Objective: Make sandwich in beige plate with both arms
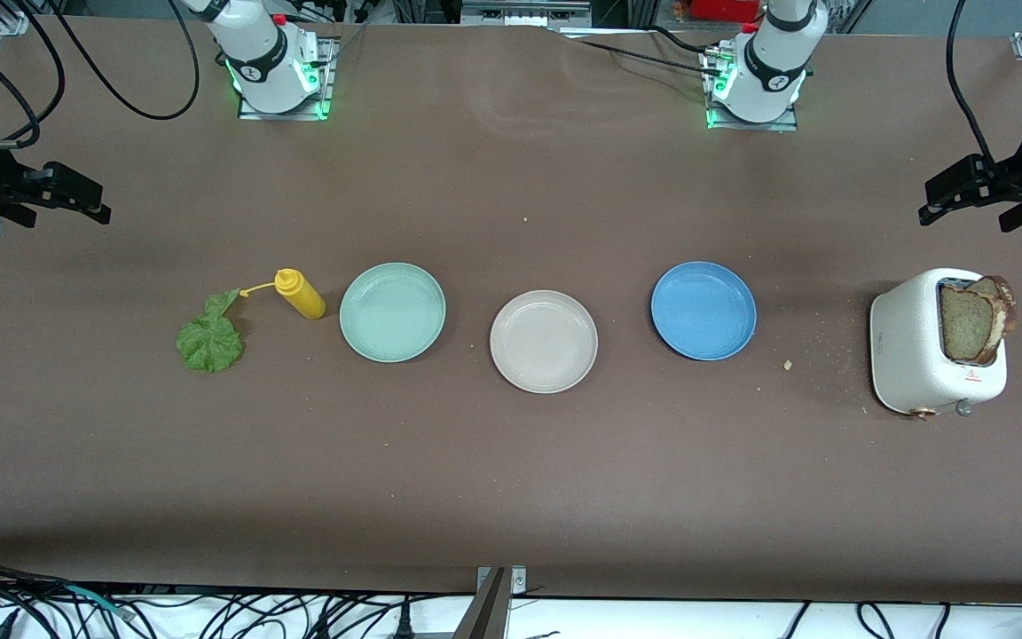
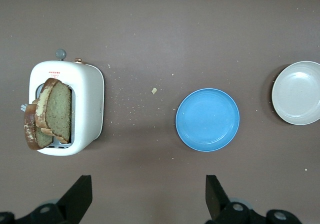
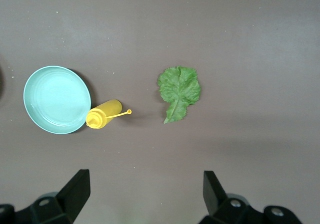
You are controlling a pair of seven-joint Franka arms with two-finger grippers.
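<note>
The beige plate [image 1: 544, 342] lies bare at the middle of the table, also seen in the left wrist view [image 2: 299, 92]. Two brown bread slices [image 1: 977, 318] stand in a white toaster [image 1: 915, 355] at the left arm's end; the left wrist view shows the slices [image 2: 50, 115] too. A crinkled green lettuce leaf [image 1: 209, 337] lies flat at the right arm's end [image 3: 179, 89]. My left gripper [image 1: 932, 202] hangs open above the table near the toaster [image 2: 148, 184]. My right gripper [image 1: 90, 202] hangs open above the table near the leaf [image 3: 146, 179]. Both hold nothing.
A mint-green plate [image 1: 392, 311] and a yellow squeeze bottle [image 1: 301, 295] lie between the leaf and the beige plate. A blue plate [image 1: 703, 311] lies between the beige plate and the toaster. Crumbs [image 1: 787, 364] dot the table by the toaster.
</note>
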